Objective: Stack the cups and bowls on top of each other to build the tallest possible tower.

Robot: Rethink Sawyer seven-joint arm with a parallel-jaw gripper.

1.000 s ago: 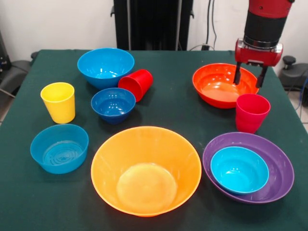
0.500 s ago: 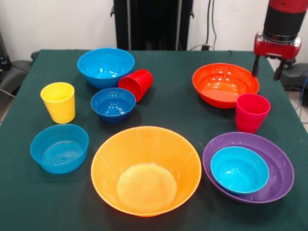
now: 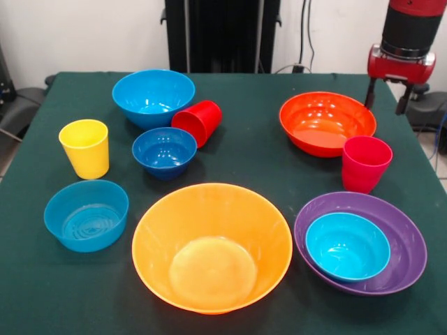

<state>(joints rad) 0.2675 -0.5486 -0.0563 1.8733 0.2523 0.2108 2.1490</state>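
Hovering with its fingers spread and empty beyond the red-orange bowl (image 3: 327, 123), the gripper (image 3: 385, 97) looks poised to rim-grip it for stacking into the purple bowl (image 3: 405, 234), where a blue bowl (image 3: 347, 246) already nests.

Arm (image 3: 411, 28) cut off by top edge. Red cup (image 3: 198, 122) on its side, mouth partly hidden behind dark blue bowl (image 3: 164, 151). Pink cup (image 3: 365, 163) covers red-orange bowl (image 3: 325, 122) rim nr table's right edge. Purple bowl (image 3: 405, 234) floor mostly hidden under cyan bowl (image 3: 347, 246).
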